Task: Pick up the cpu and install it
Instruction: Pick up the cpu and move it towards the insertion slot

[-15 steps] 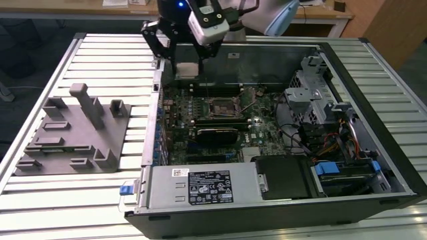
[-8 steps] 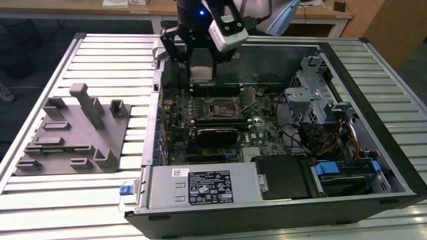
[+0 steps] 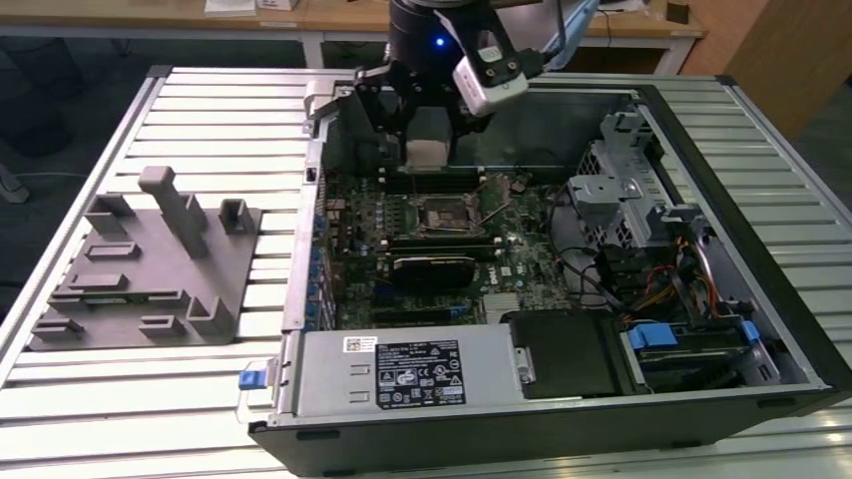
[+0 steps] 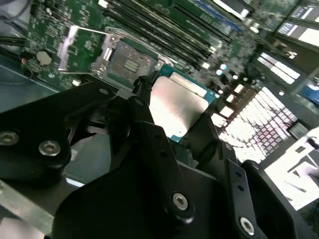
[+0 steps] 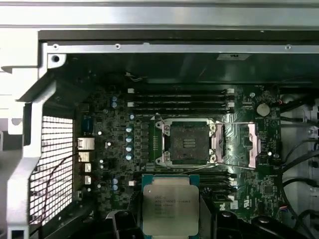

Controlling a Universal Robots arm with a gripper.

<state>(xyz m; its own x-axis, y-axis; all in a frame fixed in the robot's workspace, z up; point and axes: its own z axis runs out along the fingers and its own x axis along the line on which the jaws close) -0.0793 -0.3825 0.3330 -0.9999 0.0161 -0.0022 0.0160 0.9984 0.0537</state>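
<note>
Cpu [image 5: 171, 204] clamped by its side edges in the end effector [image 4: 174, 113], held above the board just beside the open socket [image 5: 189, 143]; a tilt or wrong rotation could bend pins or jam it; cpu's lower edge is cut off, its corner marks hard to make out.

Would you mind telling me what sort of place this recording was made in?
Probably a robotics lab bench for computer assembly: an open desktop case lies on a slatted metal table, a grey parts fixture beside it, and the pincer holds the cpu over the motherboard.
</note>
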